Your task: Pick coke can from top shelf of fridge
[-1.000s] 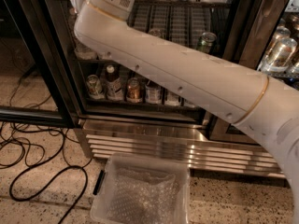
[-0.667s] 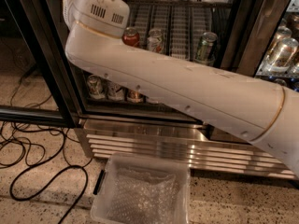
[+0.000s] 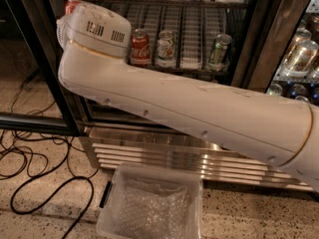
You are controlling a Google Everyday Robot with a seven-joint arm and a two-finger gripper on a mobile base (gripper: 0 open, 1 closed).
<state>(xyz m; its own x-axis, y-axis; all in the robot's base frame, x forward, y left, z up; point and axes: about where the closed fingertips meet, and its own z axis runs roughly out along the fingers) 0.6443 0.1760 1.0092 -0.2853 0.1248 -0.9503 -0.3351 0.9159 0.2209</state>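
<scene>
Camera view: gripper perhaps behind arm (image 3: 174, 108)

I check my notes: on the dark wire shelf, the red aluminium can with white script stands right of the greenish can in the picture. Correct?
Not quite. In the camera view the red aluminium can with white script stands left of the greenish can on the dark wire shelf. The gripper is hidden behind the white arm at the upper left.
</scene>
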